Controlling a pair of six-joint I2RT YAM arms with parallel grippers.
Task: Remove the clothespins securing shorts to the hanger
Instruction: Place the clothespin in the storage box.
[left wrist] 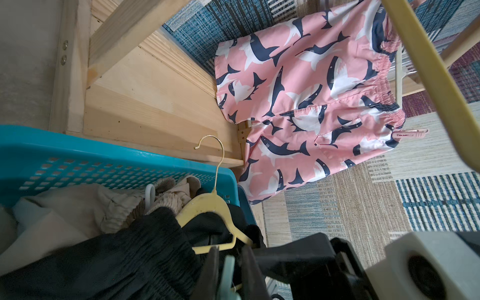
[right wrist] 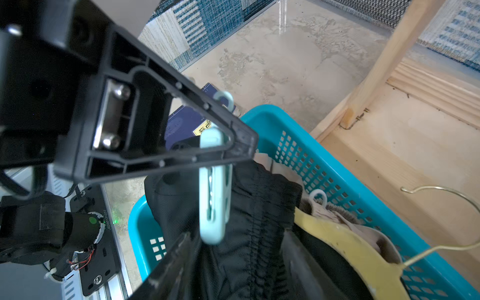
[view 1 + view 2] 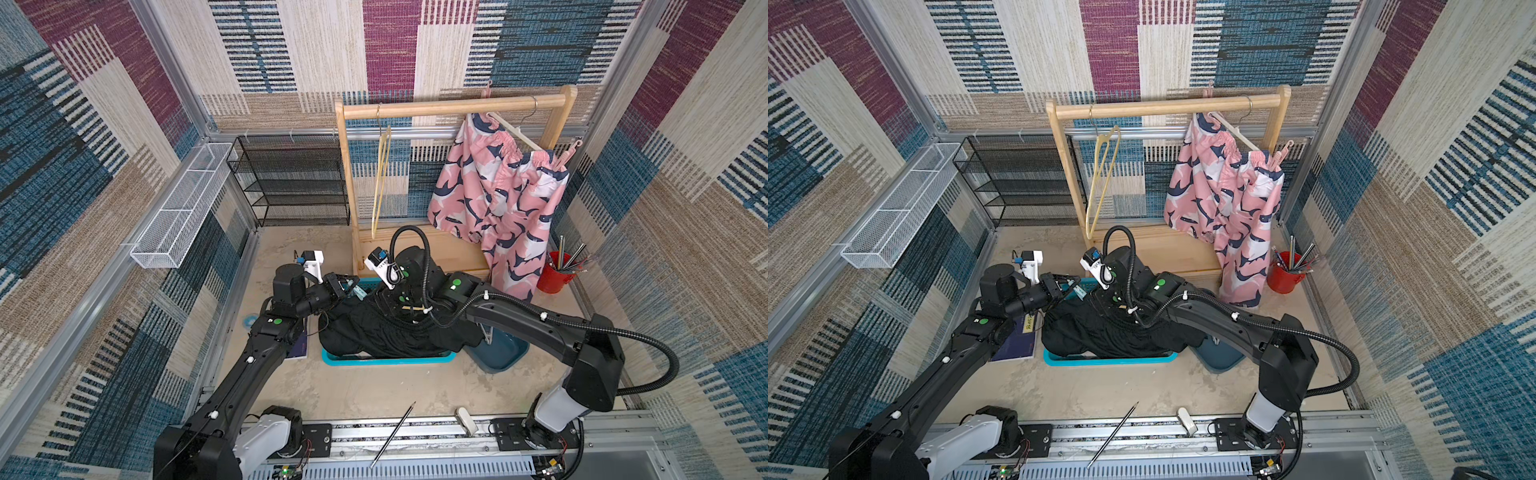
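Left gripper (image 3: 347, 286): I have its jaws nearly closed, clamped on the mint clothespin (image 2: 213, 207), which is in the air above the black shorts (image 3: 386, 332).
Right gripper (image 3: 409, 306): jaws partway apart, over the black shorts; I cannot tell whether they pinch the waistband.
Teal basket (image 3: 386, 358): holds the black shorts on a yellow hanger (image 1: 207, 207), with the beige shorts (image 1: 65, 207) beneath.
Wooden rack (image 3: 453, 107): far back, I see the pink shorts (image 3: 498, 199) on a white hanger (image 3: 515, 133), with a pink clothespin (image 3: 571, 151) at the waistband's end.
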